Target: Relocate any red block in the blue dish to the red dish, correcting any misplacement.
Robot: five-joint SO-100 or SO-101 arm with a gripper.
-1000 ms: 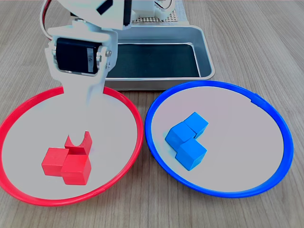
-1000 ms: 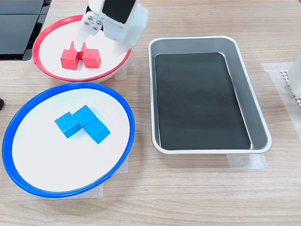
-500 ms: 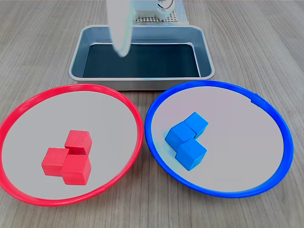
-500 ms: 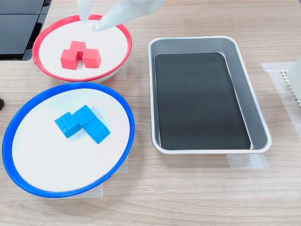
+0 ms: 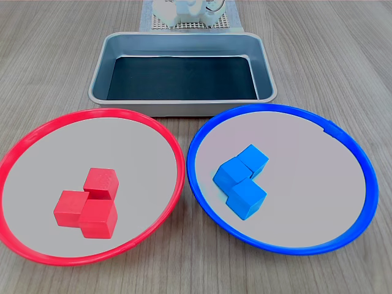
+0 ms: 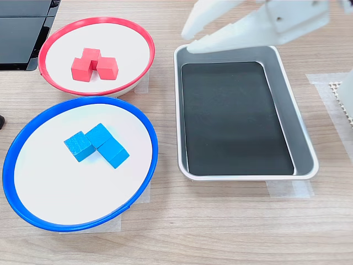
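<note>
Red block (image 5: 101, 182) matte cube, red dish (image 5: 37, 131) round, glossy-rimmed

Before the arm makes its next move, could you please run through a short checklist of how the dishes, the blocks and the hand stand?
1. Round blue-rimmed dish free of red blocks: ok; it holds only three blue cubes.
2. Three small red cubes inside the round red-rimmed dish: ok, clustered and touching in both exterior views.
3. Hand carrying nothing: ok; fingers apart, nothing between them in the second exterior view.
4. Hand clear of both dishes: ok; it hangs over the rectangular metal tray.
5. Tray holding no blocks: ok.
</note>
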